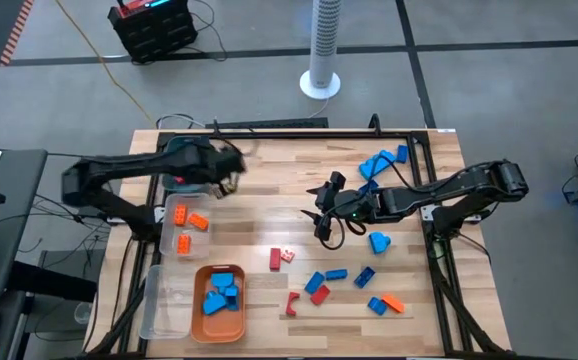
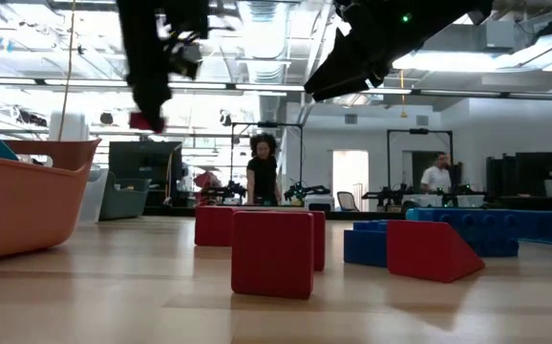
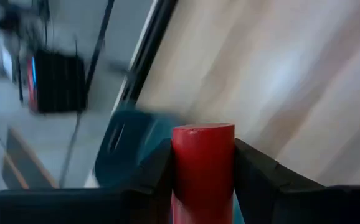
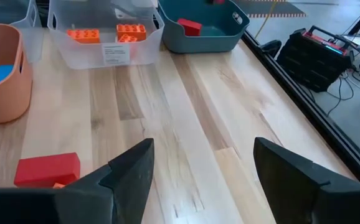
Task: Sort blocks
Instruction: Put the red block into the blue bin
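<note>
My left gripper [image 1: 231,172] hangs over the table's far left, beside the teal bin [image 1: 181,165], and is shut on a red block [image 3: 203,163]. The low view shows that block [image 2: 145,120] high above the table. My right gripper [image 1: 321,222] hovers open over the table's middle with nothing between its fingers [image 4: 202,155]. Loose red, orange and blue blocks [image 1: 337,285] lie flat on the wood near the front, and a blue heap [image 1: 381,162] lies at the far right. My left gripper pinches the red block between its two fingers, one on each of two opposite sides [image 3: 179,168]. The block's end [image 3: 203,132] sticks out past the fingertips. The fingers slant downward. The block is lifted clear of the table.
A clear bin [image 1: 187,228] holds orange blocks [image 4: 105,32]. The orange tray [image 1: 219,300] holds blue blocks, with a second clear bin [image 1: 164,300] to its left. The teal bin [image 4: 202,28] has a red block [image 4: 189,26] inside. A black rail [image 1: 269,128] edges the table's far side.
</note>
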`<control>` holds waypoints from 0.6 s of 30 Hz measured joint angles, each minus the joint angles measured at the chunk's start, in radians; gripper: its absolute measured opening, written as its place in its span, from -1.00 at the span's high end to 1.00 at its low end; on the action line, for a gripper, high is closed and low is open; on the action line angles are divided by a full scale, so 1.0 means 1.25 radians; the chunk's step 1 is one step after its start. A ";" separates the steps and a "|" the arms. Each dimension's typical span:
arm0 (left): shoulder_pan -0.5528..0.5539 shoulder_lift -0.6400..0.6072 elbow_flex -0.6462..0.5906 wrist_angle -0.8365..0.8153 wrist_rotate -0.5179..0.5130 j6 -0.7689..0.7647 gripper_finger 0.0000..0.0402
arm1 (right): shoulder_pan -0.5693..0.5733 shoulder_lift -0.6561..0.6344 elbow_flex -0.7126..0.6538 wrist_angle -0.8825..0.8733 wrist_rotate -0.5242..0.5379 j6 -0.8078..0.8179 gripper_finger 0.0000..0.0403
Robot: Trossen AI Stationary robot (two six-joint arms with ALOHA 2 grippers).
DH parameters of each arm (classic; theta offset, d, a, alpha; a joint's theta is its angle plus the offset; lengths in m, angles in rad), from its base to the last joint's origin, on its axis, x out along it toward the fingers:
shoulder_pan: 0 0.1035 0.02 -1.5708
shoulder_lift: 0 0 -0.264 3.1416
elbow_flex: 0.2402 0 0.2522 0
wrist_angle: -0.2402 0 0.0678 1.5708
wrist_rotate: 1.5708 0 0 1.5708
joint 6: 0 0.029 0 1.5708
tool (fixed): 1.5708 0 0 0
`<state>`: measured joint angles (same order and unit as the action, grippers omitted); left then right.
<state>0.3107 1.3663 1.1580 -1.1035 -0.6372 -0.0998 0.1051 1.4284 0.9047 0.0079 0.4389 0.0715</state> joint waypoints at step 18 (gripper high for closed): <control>0.350 -0.153 -0.231 0.148 0.209 0.083 -0.46 | 0.009 0.000 0.000 0.031 -0.010 -0.013 -0.39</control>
<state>0.7483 1.1754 0.8689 -0.9191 -0.3756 0.0036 0.1169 1.4284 0.9047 0.0467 0.4262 0.0547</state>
